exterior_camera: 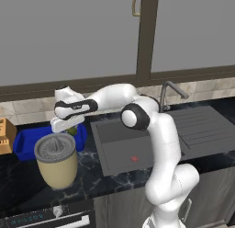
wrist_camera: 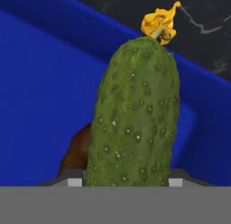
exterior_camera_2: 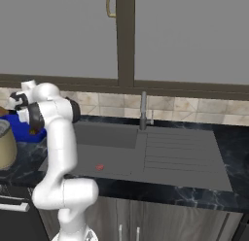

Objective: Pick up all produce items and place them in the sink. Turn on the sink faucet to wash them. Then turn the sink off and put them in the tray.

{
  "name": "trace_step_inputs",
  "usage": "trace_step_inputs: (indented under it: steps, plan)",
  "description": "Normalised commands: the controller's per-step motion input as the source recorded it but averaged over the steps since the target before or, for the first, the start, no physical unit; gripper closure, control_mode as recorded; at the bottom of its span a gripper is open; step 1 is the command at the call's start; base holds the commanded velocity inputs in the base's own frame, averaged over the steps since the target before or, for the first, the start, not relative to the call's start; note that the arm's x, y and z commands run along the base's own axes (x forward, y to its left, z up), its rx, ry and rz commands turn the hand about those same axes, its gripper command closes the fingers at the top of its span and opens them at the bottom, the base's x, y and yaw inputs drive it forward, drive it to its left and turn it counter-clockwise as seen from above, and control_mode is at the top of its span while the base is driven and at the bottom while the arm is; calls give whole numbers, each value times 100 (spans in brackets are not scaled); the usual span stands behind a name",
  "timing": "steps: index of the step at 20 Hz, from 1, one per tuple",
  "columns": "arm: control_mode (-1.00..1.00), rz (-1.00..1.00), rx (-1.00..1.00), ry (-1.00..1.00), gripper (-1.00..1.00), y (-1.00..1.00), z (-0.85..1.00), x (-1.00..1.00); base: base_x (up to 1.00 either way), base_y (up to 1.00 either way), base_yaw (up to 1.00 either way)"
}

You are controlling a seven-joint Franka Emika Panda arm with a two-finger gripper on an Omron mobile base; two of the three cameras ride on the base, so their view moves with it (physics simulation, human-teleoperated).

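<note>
Cucumber, green with a yellow tip, sits gripped between the gripper fingers over the blue tray; a brown item lies beneath it.

cucumber: seen above the tray
tray: placed left of the sink, behind the juicer cup

A beige cup with a grey juicer top sits on the black marble counter — a brown box stands nearby.
</note>
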Motion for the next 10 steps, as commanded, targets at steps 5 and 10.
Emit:
trace_step_inputs:
  steps: [5, 10]
  plan:
    - [-100, 0, -2, 1, 100, -2, -22, -14, 0, 0, 0]
    - [-100, 0, 0, 0, -100, -14, -15, -66, 0, 0, 0]
